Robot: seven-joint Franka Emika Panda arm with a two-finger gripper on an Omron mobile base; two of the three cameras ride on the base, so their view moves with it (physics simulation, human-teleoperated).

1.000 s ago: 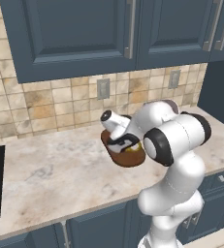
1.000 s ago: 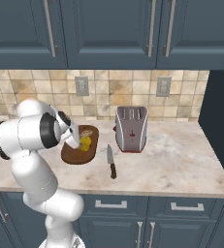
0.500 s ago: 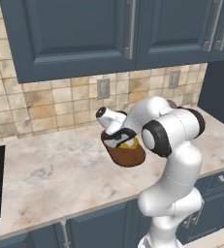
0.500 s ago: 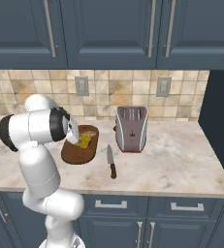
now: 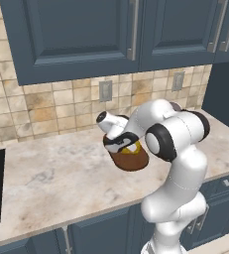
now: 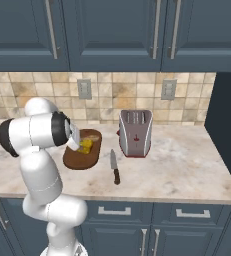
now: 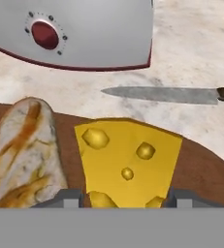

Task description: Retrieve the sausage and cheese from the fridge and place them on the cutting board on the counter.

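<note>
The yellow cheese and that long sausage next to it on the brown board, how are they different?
The bright yellow cheese wedge is a flat-faced block with holes; the tan speckled sausage is rounded, with no holes. The cheese is one plain colour, while the sausage is mottled pale and brown. The cheese sits between the end effector's fingertips; the sausage lies off to one side of them. Both rest on the dark brown wooden cutting board.
</note>
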